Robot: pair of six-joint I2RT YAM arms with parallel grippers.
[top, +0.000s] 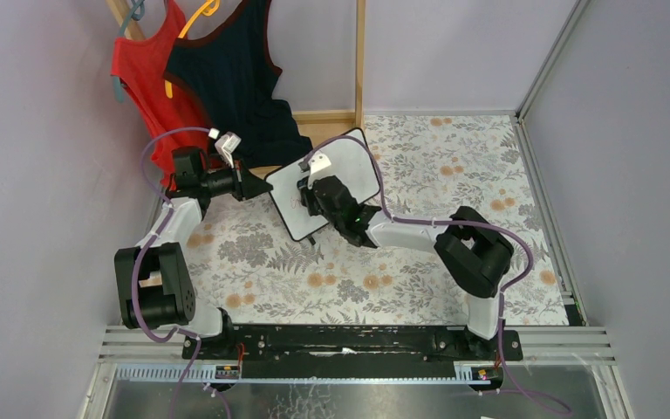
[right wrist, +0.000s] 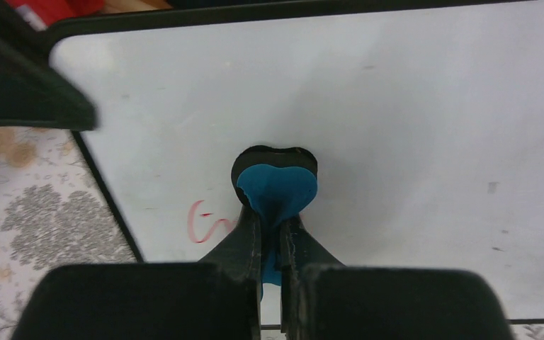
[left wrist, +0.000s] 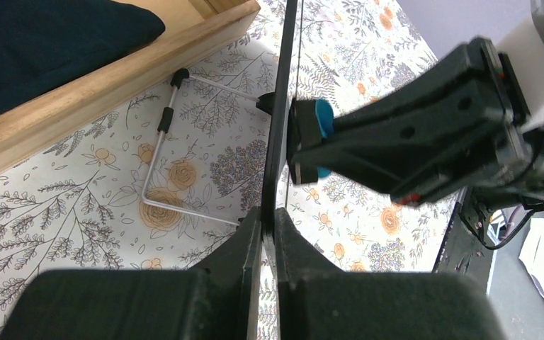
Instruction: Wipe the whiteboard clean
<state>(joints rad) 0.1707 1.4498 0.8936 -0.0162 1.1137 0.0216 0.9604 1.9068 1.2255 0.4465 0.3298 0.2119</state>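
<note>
Upper centre of the top view, small white rectangular whiteboard with black rim upright on floral-print table, left pincer clamped on its edge, right pincer gripping blue eraser pad against its face, red marker trace lower left.

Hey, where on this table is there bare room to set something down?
Bare floral cloth lies far right, between the whiteboard and the right wall, and near centre, ahead of the base rail. Crowded upper left to upper centre: left gripper, right gripper with its blue eraser, whiteboard, wooden frame, hanging tops.
</note>
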